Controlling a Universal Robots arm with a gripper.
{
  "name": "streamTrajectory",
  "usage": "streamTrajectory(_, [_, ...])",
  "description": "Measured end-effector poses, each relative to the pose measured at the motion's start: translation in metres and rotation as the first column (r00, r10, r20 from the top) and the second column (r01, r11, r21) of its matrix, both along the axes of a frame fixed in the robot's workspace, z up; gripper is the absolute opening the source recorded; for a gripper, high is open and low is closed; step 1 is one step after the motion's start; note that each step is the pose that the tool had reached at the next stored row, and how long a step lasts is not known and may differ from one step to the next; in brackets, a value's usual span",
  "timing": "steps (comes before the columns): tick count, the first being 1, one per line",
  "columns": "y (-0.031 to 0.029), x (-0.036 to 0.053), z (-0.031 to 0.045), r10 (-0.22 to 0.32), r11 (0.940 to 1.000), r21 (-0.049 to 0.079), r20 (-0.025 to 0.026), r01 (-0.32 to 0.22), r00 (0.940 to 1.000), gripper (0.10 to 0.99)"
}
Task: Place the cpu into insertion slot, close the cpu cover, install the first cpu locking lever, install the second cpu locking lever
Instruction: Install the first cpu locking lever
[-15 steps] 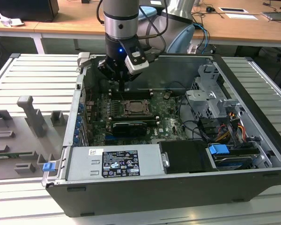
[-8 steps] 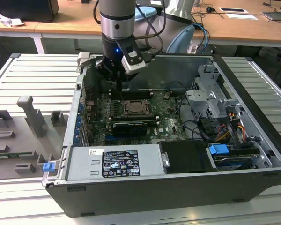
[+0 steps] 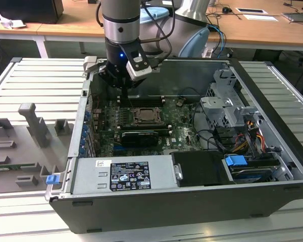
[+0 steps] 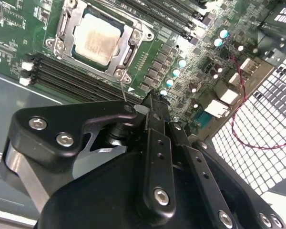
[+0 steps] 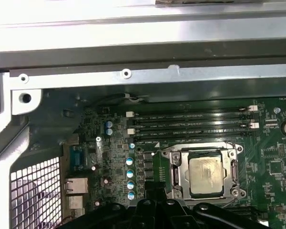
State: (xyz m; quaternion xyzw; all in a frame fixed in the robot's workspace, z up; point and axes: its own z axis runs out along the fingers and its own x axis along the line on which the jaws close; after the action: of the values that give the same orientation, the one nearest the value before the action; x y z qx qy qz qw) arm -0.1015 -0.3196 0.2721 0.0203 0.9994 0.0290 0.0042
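Observation:
The cpu (image 4: pixel 97 38) (image 5: pixel 205 171), a silvery square with a smeared top, lies in the insertion slot (image 3: pixel 145 117) on the green motherboard. The cpu cover (image 4: pixel 128 45) (image 5: pixel 178 169), a silvery frame, lies flat around it. A thin wire locking lever (image 4: pixel 123 88) rises from the socket's corner toward my gripper (image 4: pixel 153 99) (image 5: pixel 155 191). My gripper hangs over the board's rear edge (image 3: pixel 122 97), beside the socket, with its black fingers drawn together. They do not pinch the lever's end.
Long black memory slots (image 5: pixel 190 125) run beside the socket. The case's rear wall (image 5: pixel 133 76) and perforated grille (image 4: pixel 257 119) stand close to the gripper. A drive cage (image 3: pixel 227 106) and cables fill the exterior view's right. A power supply (image 3: pixel 126 174) sits in front.

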Motion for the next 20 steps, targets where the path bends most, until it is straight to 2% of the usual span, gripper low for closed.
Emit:
streamTrajectory(10, [0.0012,-0.0007,-0.0024,0.024,0.9997,0.0,-0.0001,-0.024,0.9997,0.106])
streamTrajectory(16, [0.0012,-0.0008,-0.0024,0.094,0.9956,0.0,0.0,-0.094,0.9956,0.106])
streamTrajectory(20, [0.0012,-0.0014,-0.0027,0.101,0.9948,0.0,0.0,-0.101,0.9948,0.106])
